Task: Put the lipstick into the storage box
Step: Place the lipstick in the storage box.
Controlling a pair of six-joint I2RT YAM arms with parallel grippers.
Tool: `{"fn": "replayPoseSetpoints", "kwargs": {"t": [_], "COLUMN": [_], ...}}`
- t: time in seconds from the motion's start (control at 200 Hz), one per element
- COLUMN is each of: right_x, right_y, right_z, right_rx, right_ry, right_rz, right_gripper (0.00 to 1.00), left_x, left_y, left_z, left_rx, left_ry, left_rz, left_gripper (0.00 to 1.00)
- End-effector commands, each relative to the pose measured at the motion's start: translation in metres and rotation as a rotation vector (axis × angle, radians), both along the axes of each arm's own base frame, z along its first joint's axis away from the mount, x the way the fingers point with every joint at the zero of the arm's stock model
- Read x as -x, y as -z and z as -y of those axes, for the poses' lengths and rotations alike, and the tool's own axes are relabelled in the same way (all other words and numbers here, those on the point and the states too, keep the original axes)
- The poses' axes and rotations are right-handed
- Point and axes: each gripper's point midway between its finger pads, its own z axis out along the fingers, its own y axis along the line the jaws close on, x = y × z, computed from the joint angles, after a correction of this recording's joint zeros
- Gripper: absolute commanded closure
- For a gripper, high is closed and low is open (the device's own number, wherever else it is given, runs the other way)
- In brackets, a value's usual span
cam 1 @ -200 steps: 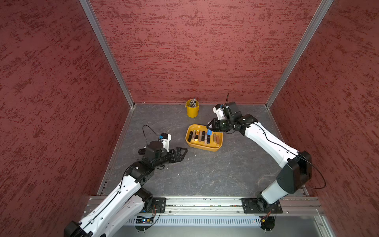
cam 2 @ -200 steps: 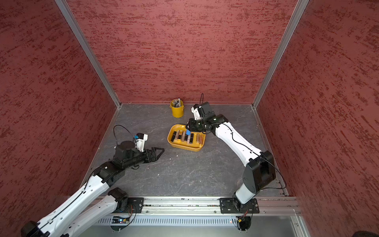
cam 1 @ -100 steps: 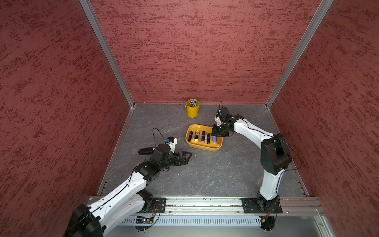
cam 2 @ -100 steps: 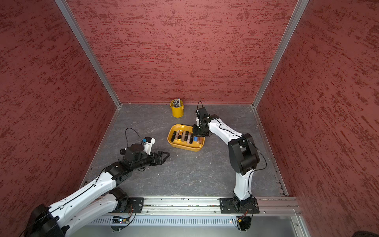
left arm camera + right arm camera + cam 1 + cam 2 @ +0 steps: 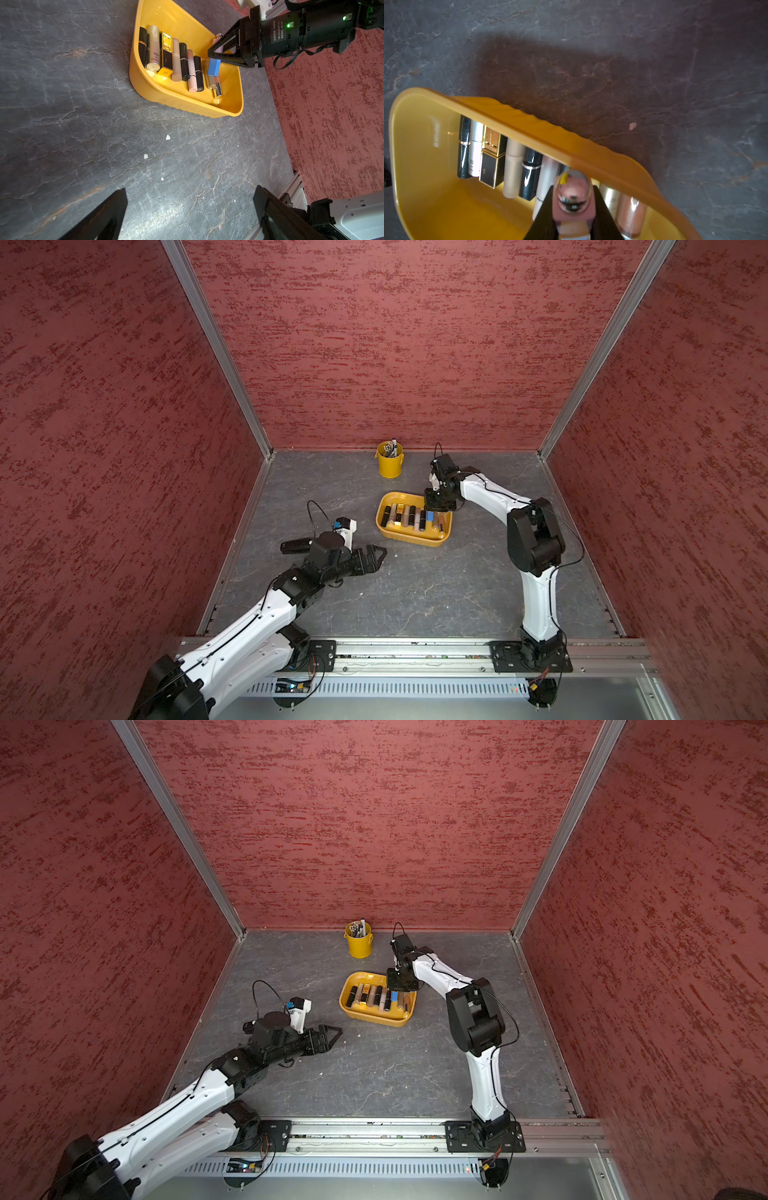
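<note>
My right claw (image 5: 216, 53) is pinching a pink lipstick (image 5: 574, 199). It holds the lipstick over the right end of the yellow storage box (image 5: 409, 539), blue end pointing down beside the row of tubes (image 5: 405, 516) lying inside. My left claw (image 5: 377, 552) hangs spread wide above the worktop (image 5: 415, 593), apart from the box.

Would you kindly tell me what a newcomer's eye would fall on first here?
The yellow-orange storage box sits mid-floor with lipsticks side by side inside. The right arm's fingers hold a pink lipstick over one end of it. A yellow bucket stands by the back wall.
</note>
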Motion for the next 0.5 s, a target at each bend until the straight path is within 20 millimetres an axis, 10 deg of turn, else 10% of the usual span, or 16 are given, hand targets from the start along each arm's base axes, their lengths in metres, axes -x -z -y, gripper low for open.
{"fn": "replayPoseSetpoints", "kwargs": {"t": [0.0, 0.496], "right_x": [-0.0042, 0.0046], "right_y": [0.0059, 0.0077], "right_z": [0.0099, 0.0069], "right_rx": [0.044, -0.001], "right_ry": [0.016, 0.028], "right_rz": [-0.004, -0.014], "right_gripper": [0.85, 0.71], "left_x": [-0.0005, 0.0004], "left_y": [-0.0028, -0.0005], "left_z": [-0.0026, -0.0062], "left_rx": [-0.005, -0.006], "left_ry": [0.000, -0.011], "left_rz": [0.016, 0.006], "left_gripper": [0.00, 0.00]}}
